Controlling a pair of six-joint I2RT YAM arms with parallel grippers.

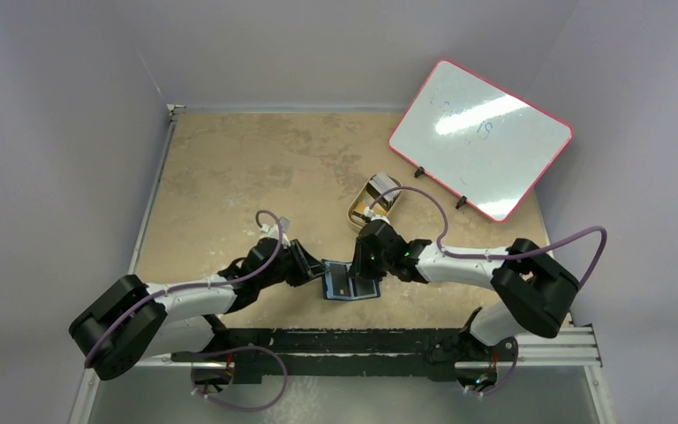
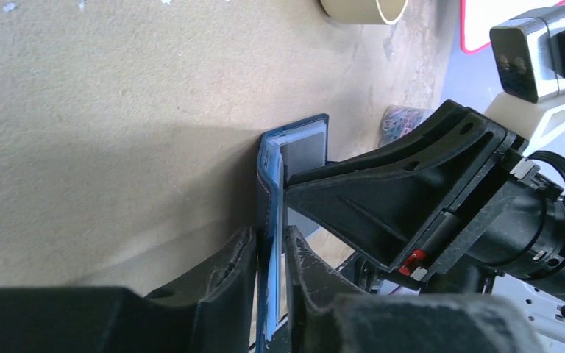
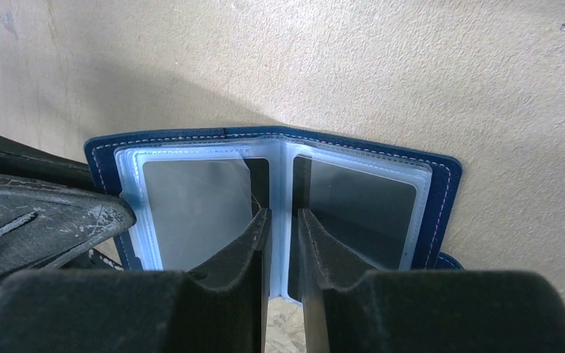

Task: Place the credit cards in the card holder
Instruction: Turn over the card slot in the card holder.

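Observation:
The navy card holder (image 1: 346, 285) lies open on the table between the two arms. In the right wrist view its navy cover (image 3: 443, 193) frames clear sleeves. A silver-grey card (image 3: 191, 209) sits in the left sleeve and a dark card (image 3: 353, 213) in the right one. My left gripper (image 1: 316, 269) is shut on the holder's left edge (image 2: 268, 169), with a finger on each side (image 2: 271, 250). My right gripper (image 3: 283, 220) is shut on the holder's centre fold. It shows as a black wedge in the left wrist view (image 2: 382, 198).
A tan oval tray (image 1: 358, 215) holding something silver stands just behind the right gripper. Its rim shows in the left wrist view (image 2: 364, 9). A red-edged whiteboard (image 1: 481, 137) leans at the back right. The table's front rail (image 1: 362, 340) runs close in front of the holder.

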